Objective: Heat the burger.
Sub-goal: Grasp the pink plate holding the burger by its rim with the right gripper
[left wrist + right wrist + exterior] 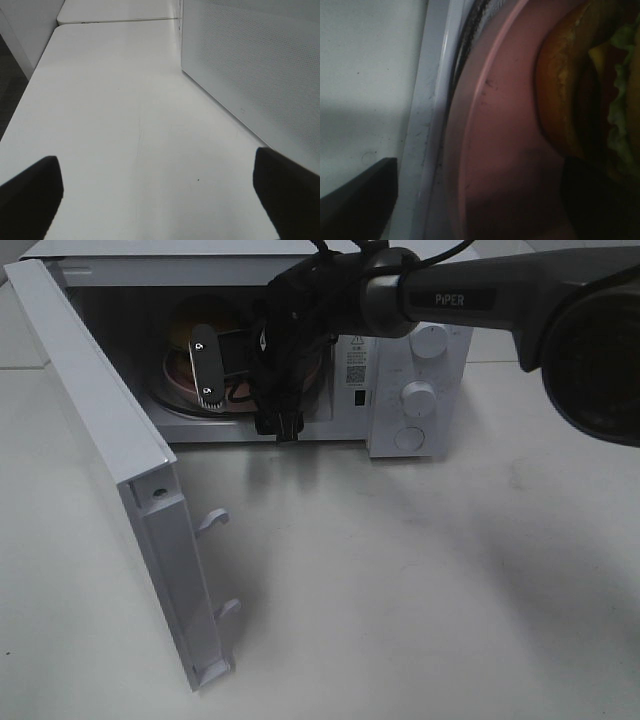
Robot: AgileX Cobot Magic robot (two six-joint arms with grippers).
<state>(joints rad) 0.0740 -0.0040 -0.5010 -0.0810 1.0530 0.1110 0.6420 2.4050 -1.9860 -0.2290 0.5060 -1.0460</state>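
Note:
The burger (200, 325), with a golden-brown bun, green lettuce and yellow cheese, sits on a round pink plate (172, 372) inside the open white microwave (420, 350). My right gripper (204, 370) reaches into the cavity in front of the burger, open, with its fingers on either side of the plate's rim. In the right wrist view the gripper (480, 195) is open over the plate (505, 150), and the burger (570, 90) is close to one finger. My left gripper (160, 200) is open and empty over the white table, beside the microwave's perforated open door (250, 65).
The microwave door (100, 440) stands swung wide open to the left, with its latch hooks sticking out to the right. The control panel with two knobs (418, 395) is on the microwave's right. The right arm (450, 300) crosses above the microwave. White table (400, 590) lies in front.

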